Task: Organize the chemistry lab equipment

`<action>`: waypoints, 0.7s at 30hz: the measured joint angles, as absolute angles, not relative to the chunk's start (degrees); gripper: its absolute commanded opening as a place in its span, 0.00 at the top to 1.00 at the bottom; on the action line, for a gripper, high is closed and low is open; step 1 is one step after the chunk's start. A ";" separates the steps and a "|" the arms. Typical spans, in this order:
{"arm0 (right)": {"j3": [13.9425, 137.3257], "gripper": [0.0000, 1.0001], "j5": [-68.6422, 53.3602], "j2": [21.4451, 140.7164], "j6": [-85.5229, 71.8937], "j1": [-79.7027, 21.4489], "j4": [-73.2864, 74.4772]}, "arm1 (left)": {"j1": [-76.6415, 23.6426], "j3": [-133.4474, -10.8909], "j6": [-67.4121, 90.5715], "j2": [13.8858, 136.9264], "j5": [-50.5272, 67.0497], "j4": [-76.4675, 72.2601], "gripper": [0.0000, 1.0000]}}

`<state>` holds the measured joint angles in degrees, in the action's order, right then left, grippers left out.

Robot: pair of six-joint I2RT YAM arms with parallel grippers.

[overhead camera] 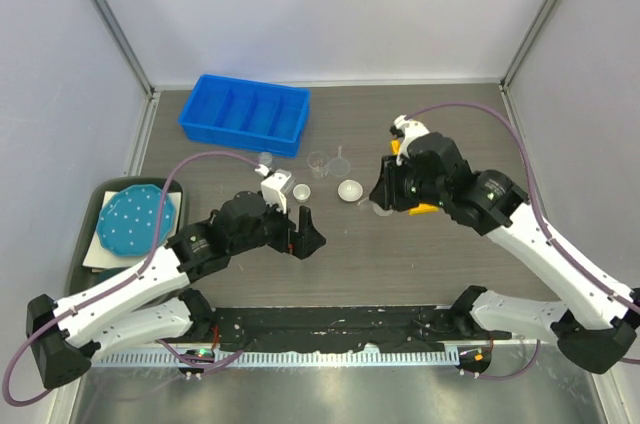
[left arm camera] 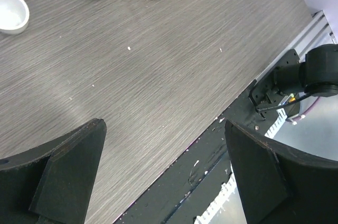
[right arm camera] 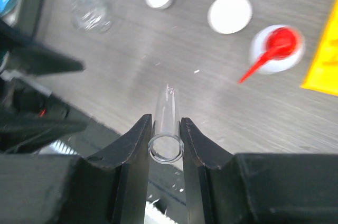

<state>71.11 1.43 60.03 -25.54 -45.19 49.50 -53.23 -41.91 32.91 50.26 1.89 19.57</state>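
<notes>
- Table (overhead camera: 400,264): grey-brown, wood-grain pattern.
- Bin (overhead camera: 244,114): bright blue.
- Plate (overhead camera: 138,220): teal w/ white dots.
- Dish (overhead camera: 350,189): white.
- Bottle (right arm camera: 274,55): whitish-clear body, red cap & spout.
- Rack (right arm camera: 323,60): yellow.
- Tube (right arm camera: 168,102): clear, colourless.
- Beaker (right arm camera: 91,11): clear glass.
- L gripper (left arm camera: 163,129), R gripper (right arm camera: 165,123): black.
- L arm (overhead camera: 120,294), R arm (overhead camera: 545,244): white links, black joints.
- Cable (overhead camera: 470,109): dull purple.
- Walls (overhead camera: 350,4): off-white, plain.

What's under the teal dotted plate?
A pale flat square pokes out beneath the teal dotted round plate, both in a dark green tray. The plate covers the rest of it.
</notes>
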 measured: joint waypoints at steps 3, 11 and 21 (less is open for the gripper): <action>73.91 0.81 3.03 63.05 -23.77 -39.11 50.98 | -53.23 -41.63 33.98 49.58 0.21 20.71 0.00; 80.31 0.82 7.22 71.29 -20.38 -23.99 54.65 | -53.23 -39.00 36.80 48.27 -5.08 23.29 0.00; 88.44 0.84 12.10 85.58 -18.76 -16.05 55.31 | -53.23 -38.92 37.50 48.23 -9.52 27.53 0.00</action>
